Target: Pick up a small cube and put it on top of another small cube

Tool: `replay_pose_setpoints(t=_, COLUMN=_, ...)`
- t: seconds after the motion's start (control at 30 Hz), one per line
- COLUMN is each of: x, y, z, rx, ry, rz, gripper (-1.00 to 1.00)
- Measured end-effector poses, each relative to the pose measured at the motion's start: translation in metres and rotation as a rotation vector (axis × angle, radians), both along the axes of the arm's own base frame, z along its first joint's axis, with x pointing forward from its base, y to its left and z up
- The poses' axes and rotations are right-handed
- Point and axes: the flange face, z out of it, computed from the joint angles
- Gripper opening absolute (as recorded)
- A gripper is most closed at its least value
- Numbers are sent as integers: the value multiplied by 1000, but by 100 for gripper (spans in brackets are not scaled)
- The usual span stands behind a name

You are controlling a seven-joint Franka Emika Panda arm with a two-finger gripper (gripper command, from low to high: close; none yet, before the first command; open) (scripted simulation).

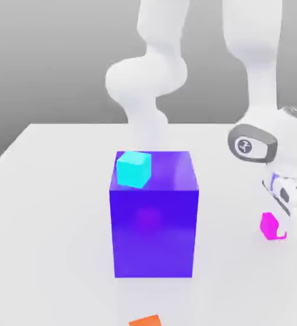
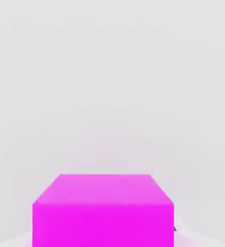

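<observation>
The small magenta-pink cube (image 1: 268, 225) is held tilted above the white table at the exterior view's right. My gripper (image 1: 278, 229) reaches down around it from above, with a white finger (image 1: 294, 219) covering the cube's right side, and it is shut on the cube. In the hand view the same magenta cube (image 2: 103, 212) sits very close, its top and one side face showing. A small cyan cube (image 1: 134, 169) lies on top of the big blue-purple cube (image 1: 153, 223) in the middle of the table.
A small orange cube (image 1: 145, 321) lies at the near edge of the exterior view. The tall blue-purple cube stands to the left of my gripper. The arm's white links (image 1: 148, 83) rise behind it. The white table (image 1: 49, 210) spreads out on the left.
</observation>
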Motion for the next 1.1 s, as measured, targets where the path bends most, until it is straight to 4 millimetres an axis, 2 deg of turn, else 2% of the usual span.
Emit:
replay_pose_setpoints(t=0.07, x=-1, y=-1, z=19, rx=0, ry=1, rz=-1, gripper=-100)
replay_pose_setpoints(t=0.1, x=11, y=-5, z=24, rx=-1, ry=3, rz=-21, gripper=-100)
replay_pose_setpoints(t=0.17, x=46, y=-20, z=28, rx=-5, ry=10, rz=-80, gripper=-100)
replay_pose_setpoints(t=0.27, x=108, y=-56, z=30, rx=-9, ry=20, rz=-186, gripper=-100)
replay_pose_setpoints(t=0.37, x=166, y=-105, z=33, rx=-11, ry=28, rz=-293, gripper=-100)
replay_pose_setpoints(t=0.47, x=216, y=-166, z=36, rx=-10, ry=35, rz=-395, gripper=-100)
replay_pose_setpoints(t=0.57, x=256, y=-237, z=40, rx=-7, ry=39, rz=-494, gripper=-100)
replay_pose_setpoints(t=0.63, x=276, y=-286, z=43, rx=-4, ry=39, rz=-555, gripper=-100)
replay_pose_setpoints(t=0.73, x=295, y=-360, z=49, rx=0, ry=37, rz=-638, gripper=-100)
replay_pose_setpoints(t=0.83, x=303, y=-434, z=56, rx=3, ry=32, rz=-714, gripper=-100)
replay_pose_setpoints(t=0.93, x=300, y=-509, z=64, rx=4, ry=24, rz=-785, gripper=-100)
replay_pose_setpoints(t=1.03, x=288, y=-584, z=71, rx=5, ry=13, rz=-851, gripper=-100)
replay_pose_setpoints(t=1.07, x=284, y=-609, z=64, rx=4, ry=8, rz=-872, gripper=-100)
replay_pose_setpoints(t=1.1, x=280, y=-625, z=50, rx=4, ry=5, rz=-885, gripper=-100)
